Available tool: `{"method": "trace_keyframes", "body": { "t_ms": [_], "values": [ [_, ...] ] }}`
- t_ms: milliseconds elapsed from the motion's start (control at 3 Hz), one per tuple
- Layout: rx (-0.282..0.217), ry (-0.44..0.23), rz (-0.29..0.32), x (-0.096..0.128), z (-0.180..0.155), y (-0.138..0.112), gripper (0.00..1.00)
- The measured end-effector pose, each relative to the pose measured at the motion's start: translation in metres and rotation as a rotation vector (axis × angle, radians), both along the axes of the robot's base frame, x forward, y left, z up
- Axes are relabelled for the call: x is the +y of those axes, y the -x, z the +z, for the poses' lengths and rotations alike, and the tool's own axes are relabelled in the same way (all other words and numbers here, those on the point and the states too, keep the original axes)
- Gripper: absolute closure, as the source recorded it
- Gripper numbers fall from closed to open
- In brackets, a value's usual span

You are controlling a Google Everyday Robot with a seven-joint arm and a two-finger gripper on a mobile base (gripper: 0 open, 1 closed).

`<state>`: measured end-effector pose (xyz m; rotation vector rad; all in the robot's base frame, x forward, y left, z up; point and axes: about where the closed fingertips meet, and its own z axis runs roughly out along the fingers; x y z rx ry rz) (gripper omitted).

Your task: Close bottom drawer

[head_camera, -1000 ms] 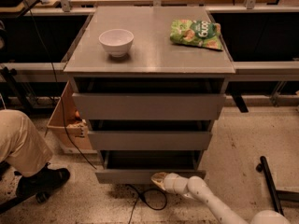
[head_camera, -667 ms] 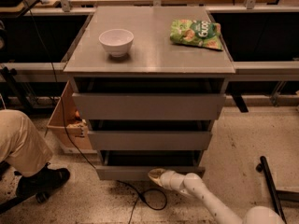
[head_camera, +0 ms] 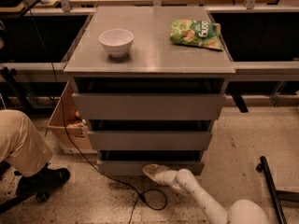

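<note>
The bottom drawer (head_camera: 126, 167) is the narrowest grey front, lowest of the cabinet's three, and stands slightly out with a dark gap above it. My gripper (head_camera: 150, 171) is on a white arm reaching in from the lower right. Its tip lies against the drawer's front near the lower middle, just above the floor.
The cabinet top (head_camera: 149, 55) holds a white bowl (head_camera: 116, 41) and a green snack bag (head_camera: 196, 33). A person's leg and black shoe (head_camera: 39, 181) are at the left. A cardboard box (head_camera: 65, 125) stands beside the cabinet. A black cable (head_camera: 149, 199) loops on the floor. A black stand base (head_camera: 273, 185) is at the right.
My gripper has moved left and inward against the bottom drawer's front. The drawer has gone in a little and the dark gap above it looks narrower.
</note>
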<state>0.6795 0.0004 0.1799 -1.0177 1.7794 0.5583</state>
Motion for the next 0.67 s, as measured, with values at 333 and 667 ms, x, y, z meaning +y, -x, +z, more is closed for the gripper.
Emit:
{"method": "trace_keyframes", "body": {
  "t_ms": [333, 667],
  "values": [
    [-0.044, -0.021, -0.047, 0.0217, -0.0004, -0.0336, 1.0],
    [-0.047, -0.023, -0.045, 0.0242, 0.0007, -0.0352, 1.0]
  ]
}}
